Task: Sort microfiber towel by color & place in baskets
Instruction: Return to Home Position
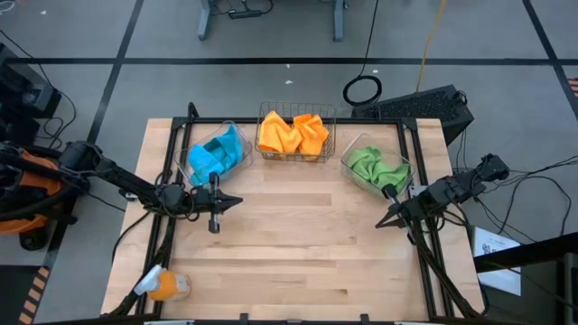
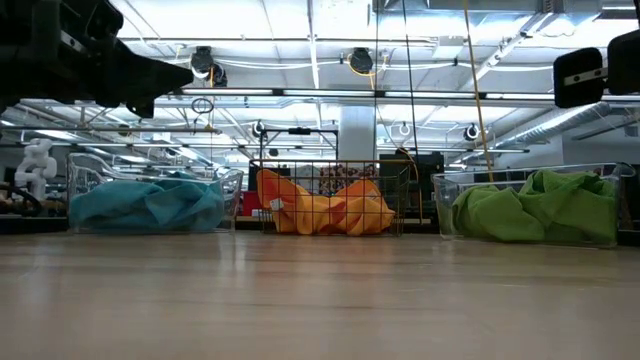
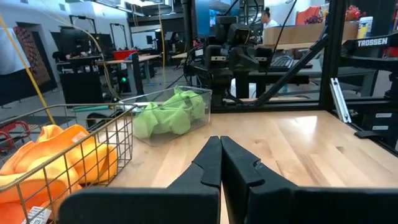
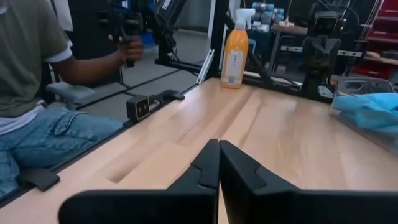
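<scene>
From above, a blue towel (image 1: 217, 153) sits in the left clear bin (image 1: 186, 162), orange-yellow towels (image 1: 291, 134) in the wire basket (image 1: 330, 137) and a green towel (image 1: 375, 168) in the right clear bin (image 1: 398, 150), at the far edge of the bench (image 1: 307, 257). Wrist views show the left claw (image 3: 220, 142) and right claw (image 4: 219, 144) both closed above the bench.

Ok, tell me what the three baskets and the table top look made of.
Wire basket: thin metal wire, copper-coloured sheen, open grid. Left bin and right bin: probably hard plastic, clear and glossy; the blue towels and green towels show through the walls. Table top: pale wood strips, with visible grain and seams, smooth matte finish.
</scene>
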Controlling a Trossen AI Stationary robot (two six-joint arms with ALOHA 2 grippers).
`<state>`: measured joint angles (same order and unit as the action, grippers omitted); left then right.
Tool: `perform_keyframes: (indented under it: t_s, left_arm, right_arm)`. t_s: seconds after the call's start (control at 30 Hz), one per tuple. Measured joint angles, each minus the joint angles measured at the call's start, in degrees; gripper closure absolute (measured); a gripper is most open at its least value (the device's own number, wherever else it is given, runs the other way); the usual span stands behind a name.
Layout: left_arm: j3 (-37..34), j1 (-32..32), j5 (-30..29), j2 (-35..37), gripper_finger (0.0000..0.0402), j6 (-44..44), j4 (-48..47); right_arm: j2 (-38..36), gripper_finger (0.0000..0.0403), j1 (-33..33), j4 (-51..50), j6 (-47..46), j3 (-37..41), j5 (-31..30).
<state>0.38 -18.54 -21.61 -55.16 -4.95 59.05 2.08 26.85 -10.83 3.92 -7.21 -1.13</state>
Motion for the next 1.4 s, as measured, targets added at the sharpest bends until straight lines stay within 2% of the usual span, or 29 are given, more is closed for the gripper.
perform_keyframes:
  t_s: [0.27,0.5,0.63,0.9,1.17,1.4]
  left_arm:
    - [-0.02,-0.01,-0.15,0.0,0.04,0.04,0.13]
    - [-0.04,-0.01,-0.21,0.0,0.04,-1.58,0.02]
    - [-0.07,-0.03,-0.06,0.0,0.04,-1.65,0.0]
    - [-0.09,-0.16,0.06,0.09,0.04,-1.4,0.02]
    - [-0.13,-1.78,-5.93,0.89,0.0401,-4.61,-0.07]
    - [-0.13,-1.64,-7.74,6.98,0.0401,-6.79,-4.85]
  right_arm:
    - [-1.86,0.0403,0.0,4.68,0.77,3.81,0.11]
    - [-1.88,0.0403,-0.02,7.03,2.01,4.52,2.8]
    - [-1.84,0.0403,-0.02,12.21,2.85,6.43,2.95]
    - [-1.59,0.0403,-0.92,12.06,3.39,6.41,2.37]
    - [-1.92,0.0403,-4.05,12.04,6.12,6.39,-0.01]
    - [-1.92,0.0403,-7.01,11.8,4.66,6.37,1.52]
